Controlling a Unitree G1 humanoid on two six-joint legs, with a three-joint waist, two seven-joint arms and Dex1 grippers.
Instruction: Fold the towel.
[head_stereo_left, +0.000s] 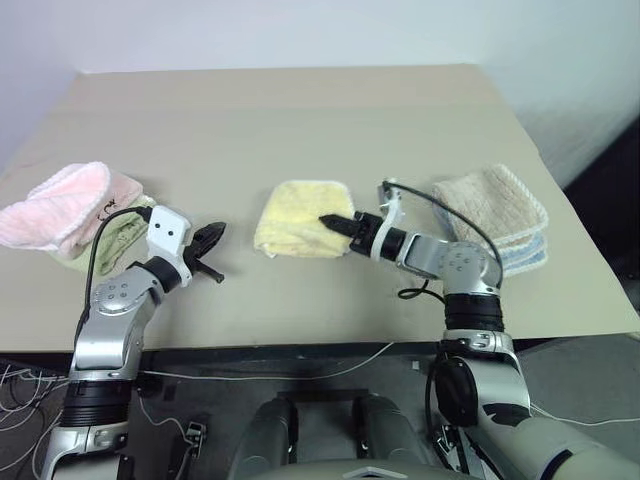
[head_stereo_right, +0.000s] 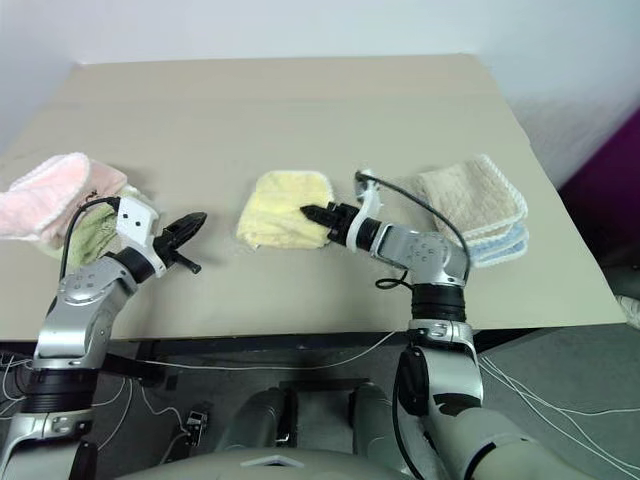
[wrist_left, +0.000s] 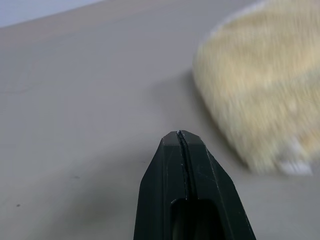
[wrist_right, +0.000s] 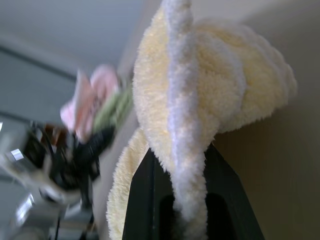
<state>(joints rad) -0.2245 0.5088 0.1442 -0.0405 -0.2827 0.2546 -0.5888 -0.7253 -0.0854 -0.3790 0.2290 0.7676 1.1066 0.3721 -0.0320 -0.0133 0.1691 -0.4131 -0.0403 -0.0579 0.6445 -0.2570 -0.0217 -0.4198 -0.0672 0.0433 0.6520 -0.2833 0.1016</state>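
Observation:
The pale yellow towel (head_stereo_left: 293, 212) lies bunched and folded small in the middle of the table (head_stereo_left: 300, 110). My right gripper (head_stereo_left: 328, 221) reaches in from the right and is shut on the towel's right edge. In the right wrist view the whitish edging (wrist_right: 186, 125) runs down between the two black fingers (wrist_right: 142, 200), and the cloth is lifted there. My left gripper (head_stereo_left: 214, 234) hovers a little left of the towel, shut with nothing in it. In the left wrist view its closed fingertips (wrist_left: 180, 138) point toward the towel (wrist_left: 260, 85).
A fluffy pink towel (head_stereo_left: 55, 205) and a green cloth (head_stereo_left: 115, 242) lie at the table's left edge. A beige towel with white trim (head_stereo_left: 495, 205) sits on a pale blue one (head_stereo_left: 522, 257) at the right. Bare tabletop stretches behind the yellow towel.

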